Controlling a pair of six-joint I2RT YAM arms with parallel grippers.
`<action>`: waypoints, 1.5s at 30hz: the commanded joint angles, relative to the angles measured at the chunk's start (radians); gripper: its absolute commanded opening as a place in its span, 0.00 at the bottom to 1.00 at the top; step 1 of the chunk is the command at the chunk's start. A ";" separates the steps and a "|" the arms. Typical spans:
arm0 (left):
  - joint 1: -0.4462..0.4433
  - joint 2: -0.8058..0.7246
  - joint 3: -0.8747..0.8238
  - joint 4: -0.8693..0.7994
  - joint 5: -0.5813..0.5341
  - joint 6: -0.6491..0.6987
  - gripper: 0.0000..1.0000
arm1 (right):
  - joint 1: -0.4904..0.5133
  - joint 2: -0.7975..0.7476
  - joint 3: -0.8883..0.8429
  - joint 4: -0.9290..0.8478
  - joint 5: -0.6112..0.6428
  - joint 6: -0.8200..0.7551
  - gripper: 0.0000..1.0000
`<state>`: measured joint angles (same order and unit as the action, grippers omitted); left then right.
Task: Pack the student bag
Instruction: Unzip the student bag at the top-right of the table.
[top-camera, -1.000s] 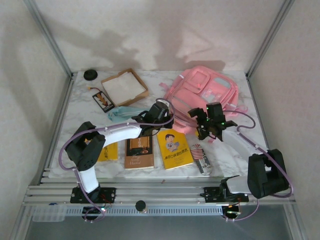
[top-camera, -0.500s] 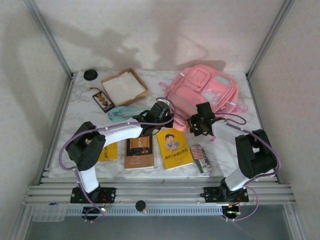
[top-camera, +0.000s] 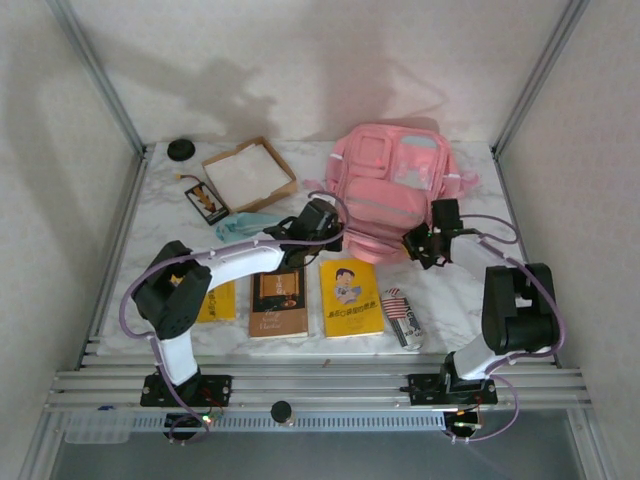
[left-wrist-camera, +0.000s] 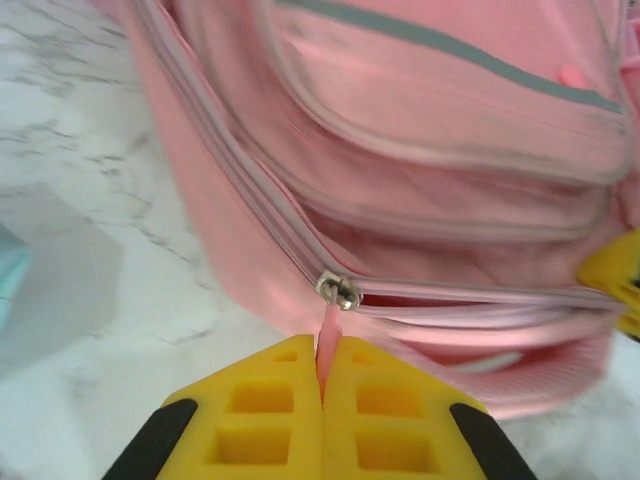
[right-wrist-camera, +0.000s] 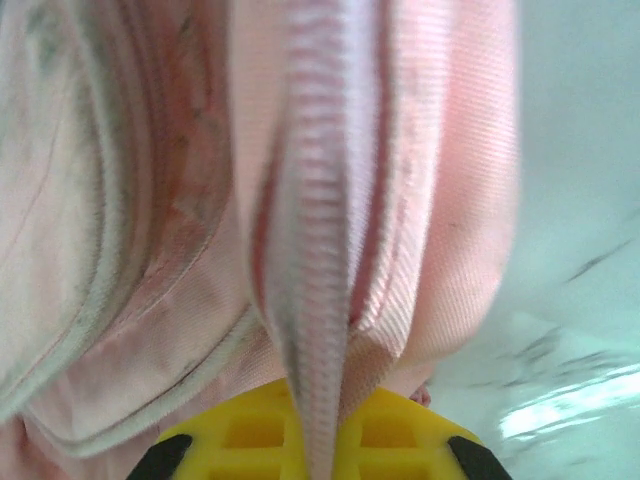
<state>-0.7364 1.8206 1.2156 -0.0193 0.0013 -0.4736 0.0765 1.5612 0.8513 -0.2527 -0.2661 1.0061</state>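
Shallow brown cardboard box (top-camera: 250, 172) is sitting at 11 o'clock on the white marble table (top-camera: 160, 230). Left gripper (left-wrist-camera: 322, 390) is clamping its yellow pads (left-wrist-camera: 260, 420) tight on the thin pink zipper pull tab (left-wrist-camera: 327, 338) of the large pink fabric backpack (top-camera: 392, 185), which is sitting over at about 1 o'clock. From overhead that gripper is hanging at the bag's 8 o'clock edge. Right gripper (right-wrist-camera: 318, 440) is pinching shut on a fold of the bag's pink zipper seam, down at its 5 o'clock corner.
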 joint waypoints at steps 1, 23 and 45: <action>0.081 -0.005 0.022 -0.058 -0.174 0.032 0.00 | -0.130 -0.031 0.028 -0.075 0.153 -0.172 0.00; 0.314 0.293 0.272 0.123 -0.095 0.015 0.00 | -0.237 0.033 0.253 -0.172 0.066 -0.402 0.00; 0.286 -0.030 -0.023 0.119 0.133 -0.136 0.71 | -0.015 0.011 0.351 -0.255 0.093 -0.470 0.69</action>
<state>-0.4343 1.9282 1.2873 0.0940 0.0563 -0.5179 0.0319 1.6554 1.1568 -0.4362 -0.2562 0.5800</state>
